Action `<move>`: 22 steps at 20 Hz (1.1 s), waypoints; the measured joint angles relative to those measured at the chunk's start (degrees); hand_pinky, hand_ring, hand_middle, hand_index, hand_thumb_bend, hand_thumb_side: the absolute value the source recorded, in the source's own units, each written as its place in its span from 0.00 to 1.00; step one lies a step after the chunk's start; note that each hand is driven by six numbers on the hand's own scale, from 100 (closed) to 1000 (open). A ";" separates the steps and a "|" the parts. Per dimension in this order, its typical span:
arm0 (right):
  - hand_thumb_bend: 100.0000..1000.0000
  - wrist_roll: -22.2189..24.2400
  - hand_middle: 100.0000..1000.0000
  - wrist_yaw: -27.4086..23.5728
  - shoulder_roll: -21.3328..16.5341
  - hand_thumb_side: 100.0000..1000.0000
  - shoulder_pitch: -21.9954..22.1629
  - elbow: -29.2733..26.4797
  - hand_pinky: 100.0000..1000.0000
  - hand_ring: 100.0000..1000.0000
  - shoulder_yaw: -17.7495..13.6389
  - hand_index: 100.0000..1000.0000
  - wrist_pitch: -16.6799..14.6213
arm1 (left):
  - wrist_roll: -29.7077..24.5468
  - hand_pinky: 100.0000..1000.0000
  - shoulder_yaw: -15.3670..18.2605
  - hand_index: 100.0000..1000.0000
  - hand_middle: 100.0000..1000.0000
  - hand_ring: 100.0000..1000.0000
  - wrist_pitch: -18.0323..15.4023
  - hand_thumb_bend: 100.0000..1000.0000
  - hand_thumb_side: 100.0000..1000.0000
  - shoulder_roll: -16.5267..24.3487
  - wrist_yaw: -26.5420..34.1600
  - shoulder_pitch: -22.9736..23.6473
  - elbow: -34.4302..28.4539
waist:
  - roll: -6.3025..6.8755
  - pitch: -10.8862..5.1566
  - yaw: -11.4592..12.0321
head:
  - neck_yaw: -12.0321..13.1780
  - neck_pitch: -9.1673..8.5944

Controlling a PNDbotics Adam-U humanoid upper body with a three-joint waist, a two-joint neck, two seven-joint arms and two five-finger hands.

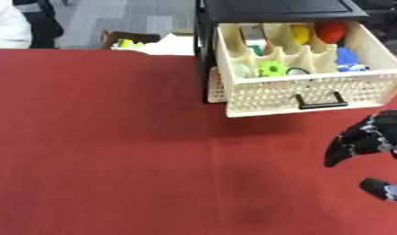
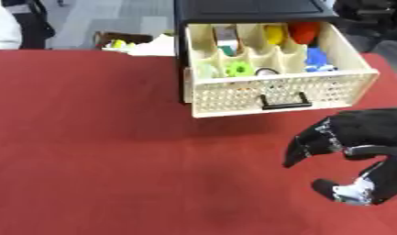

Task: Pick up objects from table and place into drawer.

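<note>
A cream perforated drawer (image 2: pixel 233 94) stands pulled out of a black cabinet (image 2: pixel 249 8) at the far right of the red table (image 2: pixel 113 137). Its compartments hold a green toothed thing (image 2: pixel 239 69), a yellow thing (image 2: pixel 273 33), a red thing (image 2: pixel 304 31) and a blue thing (image 2: pixel 317 58). My right hand (image 2: pixel 361 131) hovers over the table in front of the drawer's right corner, below its black handle (image 2: pixel 285 102). Its fingers hang relaxed and apart from the thumb (image 2: pixel 338 189), with nothing between them. My left hand shows in neither view.
Beyond the table's far edge, left of the cabinet, sits a brown box (image 2: pixel 121 40) with white and yellow things in it. A person stands at the far left corner. Bare red cloth fills the left and middle of the table.
</note>
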 measured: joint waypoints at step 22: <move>0.00 10.43 0.56 -15.43 0.77 1.00 -11.55 9.37 0.24 0.54 2.85 0.88 10.43 | -1.14 0.68 -0.26 0.86 0.66 0.66 1.02 0.00 1.00 -0.49 -0.34 -0.13 0.00 | -1.18 0.35 1.65 | -2.01 -0.72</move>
